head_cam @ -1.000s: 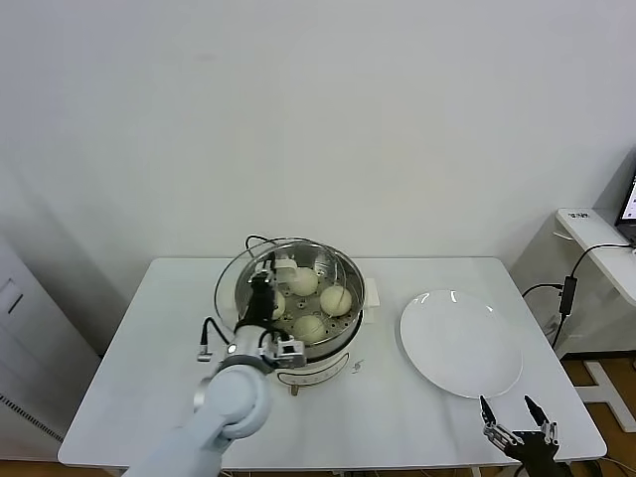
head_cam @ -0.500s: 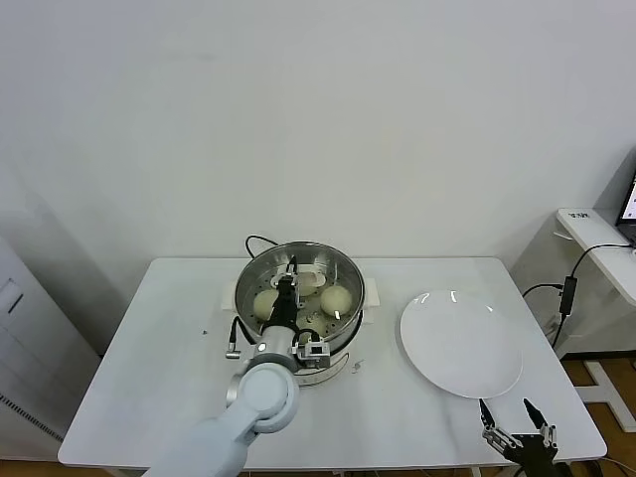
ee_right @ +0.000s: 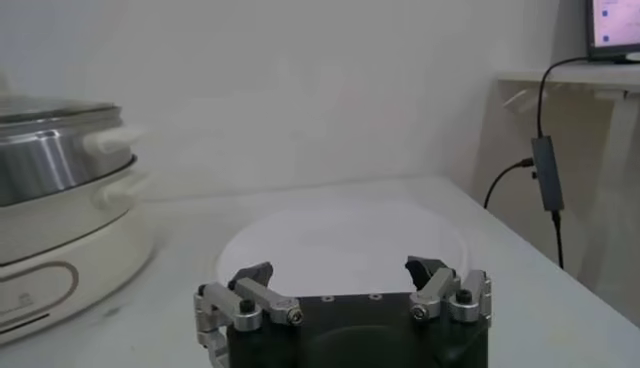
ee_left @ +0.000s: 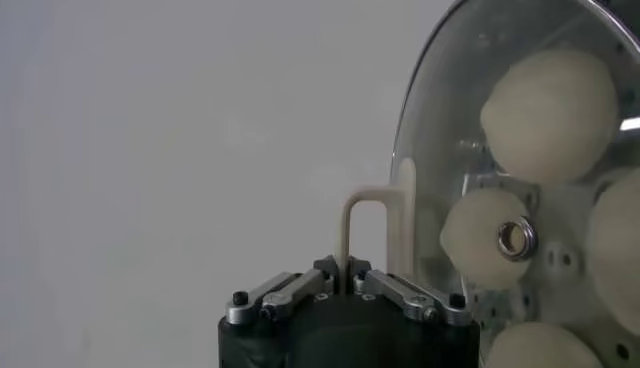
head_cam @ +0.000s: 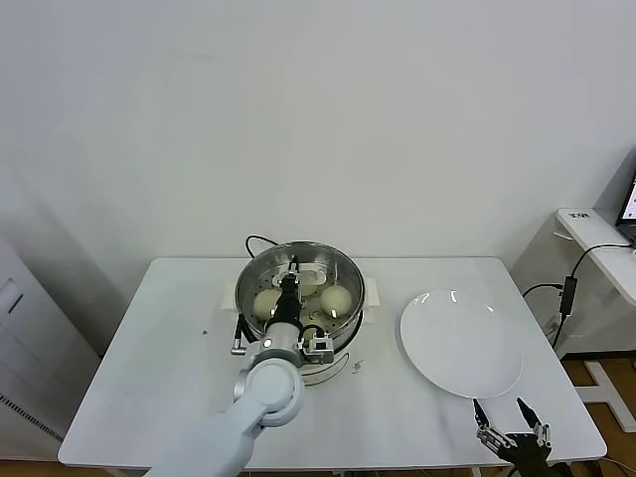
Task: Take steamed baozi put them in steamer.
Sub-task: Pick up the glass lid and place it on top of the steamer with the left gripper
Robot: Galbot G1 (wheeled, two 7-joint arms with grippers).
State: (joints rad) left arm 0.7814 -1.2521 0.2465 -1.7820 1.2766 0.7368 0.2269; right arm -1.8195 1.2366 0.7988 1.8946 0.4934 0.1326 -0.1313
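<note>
You have the left gripper point(ee_left: 349, 283) clamped tight on the thin cream handle point(ee_left: 372, 228) of the round glass lid point(ee_left: 520, 170), holding it directly over the steamer point(head_cam: 348, 276). Through the clear glass you can see the steamed baozi point(ee_left: 550, 112), smooth, matte, cream-white domes, sitting on the shiny perforated steel floor; a small metal vent ring point(ee_left: 514, 238) is set in the lid. The steamer's polished basket rests on a glossy white cooker base point(head_cam: 328, 369), towards the back of the white table point(head_cam: 149, 378). Your right gripper point(head_cam: 508, 434) hangs at the near edge, jaws spread wide and empty, close to the flat white plate point(head_cam: 460, 344).
</note>
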